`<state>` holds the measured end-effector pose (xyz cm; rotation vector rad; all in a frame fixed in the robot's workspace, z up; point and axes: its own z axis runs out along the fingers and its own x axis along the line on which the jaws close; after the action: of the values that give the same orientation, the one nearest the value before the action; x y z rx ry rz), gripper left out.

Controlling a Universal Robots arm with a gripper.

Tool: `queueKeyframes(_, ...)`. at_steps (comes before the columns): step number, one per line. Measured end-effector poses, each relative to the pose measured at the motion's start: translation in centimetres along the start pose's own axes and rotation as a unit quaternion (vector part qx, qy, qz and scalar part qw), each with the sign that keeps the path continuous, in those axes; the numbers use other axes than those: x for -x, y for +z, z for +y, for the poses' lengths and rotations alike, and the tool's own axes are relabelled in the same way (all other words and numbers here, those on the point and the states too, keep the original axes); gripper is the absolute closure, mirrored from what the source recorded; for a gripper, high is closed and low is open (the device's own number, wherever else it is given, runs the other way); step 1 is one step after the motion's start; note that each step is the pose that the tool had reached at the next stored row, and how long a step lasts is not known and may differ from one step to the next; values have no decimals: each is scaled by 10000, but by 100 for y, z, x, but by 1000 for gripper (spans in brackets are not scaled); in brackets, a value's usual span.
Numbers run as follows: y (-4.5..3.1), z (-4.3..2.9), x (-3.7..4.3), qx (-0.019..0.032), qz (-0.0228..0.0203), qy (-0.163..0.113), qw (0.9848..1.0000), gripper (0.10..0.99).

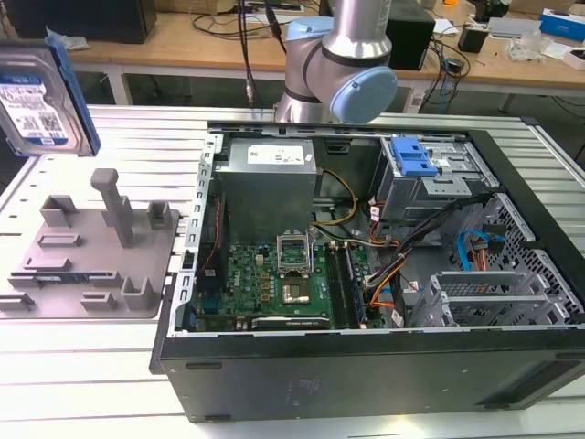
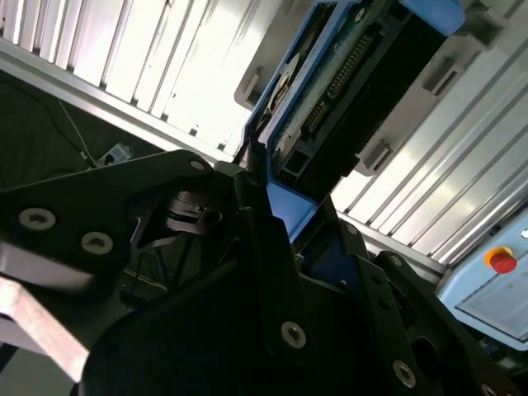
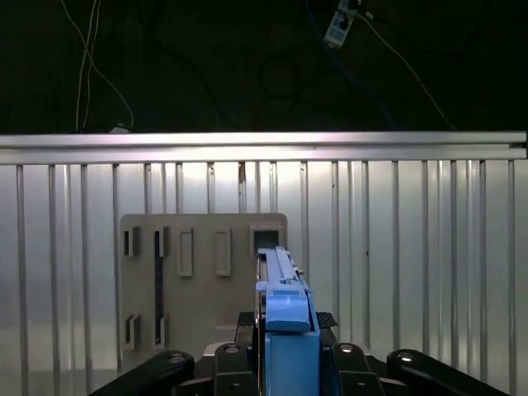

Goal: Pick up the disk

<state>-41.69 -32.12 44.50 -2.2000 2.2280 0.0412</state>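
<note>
While clamped on the disk at upper left, gripper high above grey holder, open air around.

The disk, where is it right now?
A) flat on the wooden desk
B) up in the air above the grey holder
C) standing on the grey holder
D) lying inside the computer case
B: in the exterior view the disk hangs clear above the grey holder, and in the first wrist view the pincer grips its blue rail with the holder far below.
</note>
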Motion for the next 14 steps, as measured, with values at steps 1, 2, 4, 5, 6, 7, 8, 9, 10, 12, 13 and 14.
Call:
queueKeyframes(1, -45, 1, -2, 0, -5, 0, 10000, 722)
queueKeyframes(2, -121, 2, -5, -1, -13, 0, 10000, 722)
queueKeyframes(4, -222, 3, -10, 0, -25, 0, 10000, 722)
queueKeyframes(5, -289, 3, -14, 2, -33, 0, 10000, 722)
queueKeyframes(6, -339, 3, -17, 1, -40, 0, 10000, 722)
queueKeyframes(7, -382, 4, -20, 1, -48, 0, 10000, 722)
queueKeyframes(8, -409, 4, -21, 2, -54, -1, 10000, 722)
queueKeyframes(9, -409, 4, -21, 1, -55, 0, 10000, 722)
queueKeyframes(10, -409, 4, -21, 0, -55, 0, 10000, 722)
queueKeyframes(12, -411, 4, -21, 1, -55, 0, 10000, 722)
queueKeyframes(13, -412, 4, -21, 1, -55, -1, 10000, 722)
queueKeyframes(14, -413, 4, -21, 1, -55, 0, 10000, 722)
